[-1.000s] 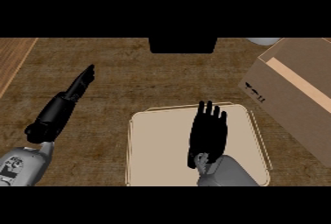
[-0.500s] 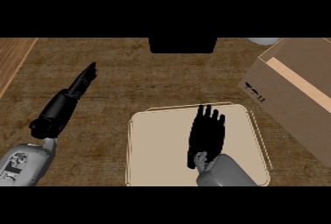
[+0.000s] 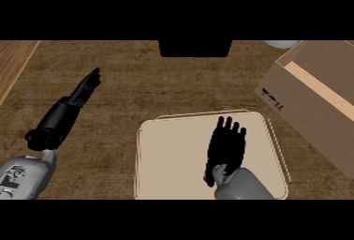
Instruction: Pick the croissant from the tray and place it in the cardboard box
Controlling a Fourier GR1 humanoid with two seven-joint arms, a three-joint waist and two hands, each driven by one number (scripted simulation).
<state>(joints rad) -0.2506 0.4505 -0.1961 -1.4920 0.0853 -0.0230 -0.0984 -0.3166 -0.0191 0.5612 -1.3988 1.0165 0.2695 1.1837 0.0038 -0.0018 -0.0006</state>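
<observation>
Croissant: it does not show anywhere in the head view, and whether it lies under the right hand cannot be told.

Nearest, the grey right forearm comes in from the lower edge over the tray's near right part. The right hand lies flat above the tray's right half, palm down. Its fingers are straight and slightly apart, pointing away towards the tray's far edge, and they are curled round nothing. Whether the hand touches the tray's surface cannot be told. The tray is pale beige, roughly square with rounded corners and a low rim. It sits on the brown worktop, and its left half is bare.

To the left, the left forearm rises from the lower left corner, well apart from the tray. The left hand is held over the worktop, seen edge-on. Its fingers are straight and together, pointing away and a little to the right, and hold nothing.

At the right, the box stands just beside the tray's right edge. Its top is open, with a pale strip along the inside, and a small black mark sits on the side facing the tray.

Farthest, a dark block sits at the top centre. A pale round thing shows partly behind the box. A lighter wooden strip runs along the worktop's left edge.
</observation>
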